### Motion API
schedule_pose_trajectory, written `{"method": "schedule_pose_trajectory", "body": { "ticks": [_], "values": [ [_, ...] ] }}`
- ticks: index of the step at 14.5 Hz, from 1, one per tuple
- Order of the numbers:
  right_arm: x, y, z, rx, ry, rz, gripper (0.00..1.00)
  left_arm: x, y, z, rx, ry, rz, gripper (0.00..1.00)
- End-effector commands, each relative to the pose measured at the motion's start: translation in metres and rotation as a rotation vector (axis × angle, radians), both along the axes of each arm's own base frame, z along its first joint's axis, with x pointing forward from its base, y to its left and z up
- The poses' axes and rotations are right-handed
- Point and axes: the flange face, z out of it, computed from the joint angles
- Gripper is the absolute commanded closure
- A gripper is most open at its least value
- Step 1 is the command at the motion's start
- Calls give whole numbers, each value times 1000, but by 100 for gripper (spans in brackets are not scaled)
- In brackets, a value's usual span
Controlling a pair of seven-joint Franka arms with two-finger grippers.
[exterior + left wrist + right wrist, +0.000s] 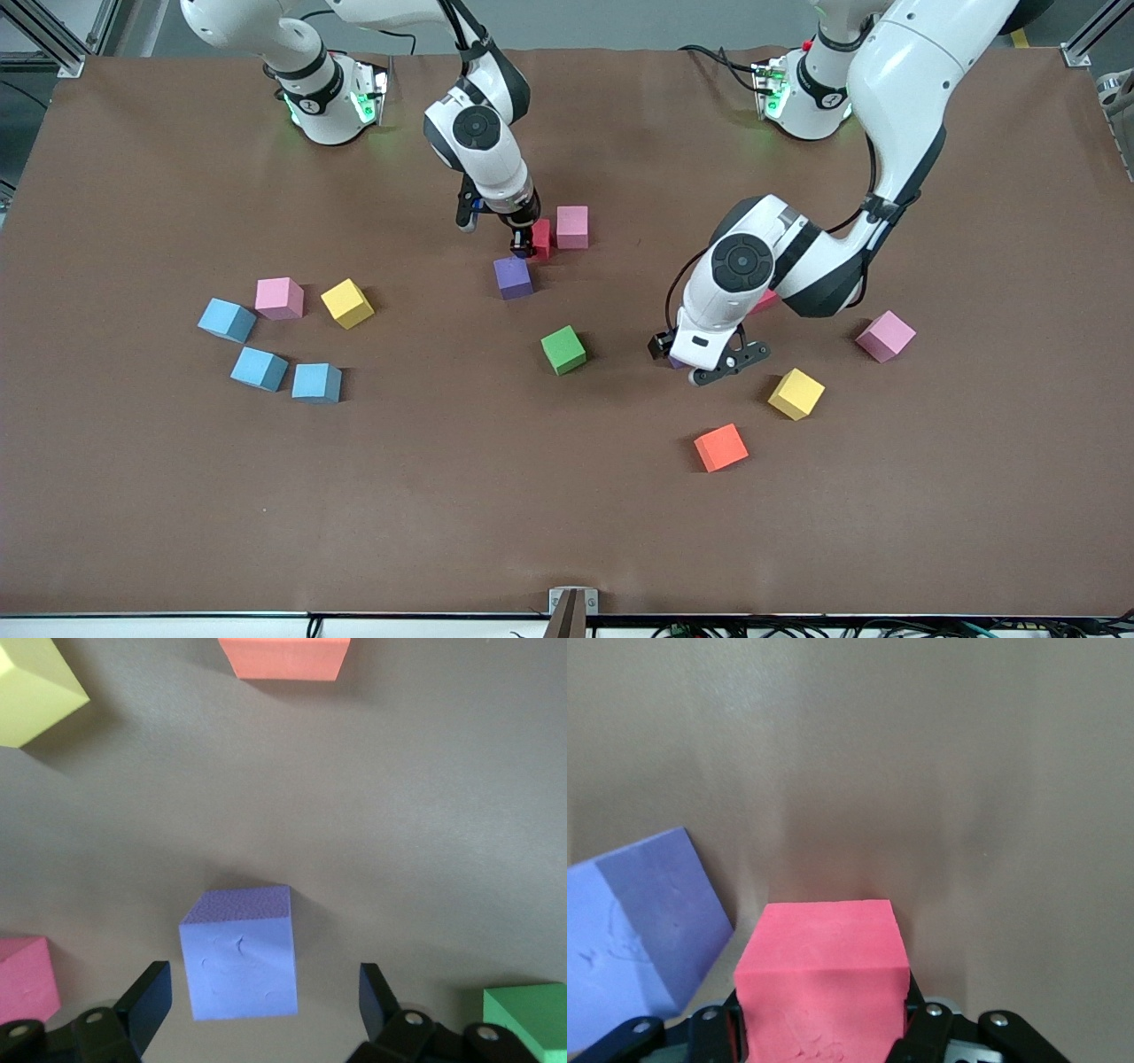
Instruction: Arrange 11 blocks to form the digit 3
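1. The right claw (529,241) is pinching a red block (541,237) low over the tabletop (443,496), just beside a pink block (572,227) and close to a purple block (513,276) that lies nearer the front camera; this trio looks like the only start of the digit 3, and the other blocks lie scattered
2. The left claw (266,1010) is spread wide and well above a second purple block (239,961), which sits squarely between the fingers (146,997) without touching either in the wrist view (from the front the arm hides nearly all of it)
3. The relation that matters: that purple block lies directly below the left claw, centred in the gap, its faces roughly parallel to the pads, so lowering and then a plain squeeze should seat it
4. Nearby sit a green block (563,349), a yellow block (796,393) and an orange block (720,447), none between the jaws
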Motion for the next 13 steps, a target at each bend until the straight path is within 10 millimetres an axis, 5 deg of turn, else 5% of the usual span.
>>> {"method": "schedule_pose_trajectory", "body": {
  "ticks": [1, 13],
  "values": [
    [-13, 12, -6, 18, 11, -15, 63, 6, 1, -13, -5, 2, -2, 6],
    [-22, 15, -8, 19, 33, -107, 60, 3, 14, -45, 31, 44, -1, 1]
  ]
}}
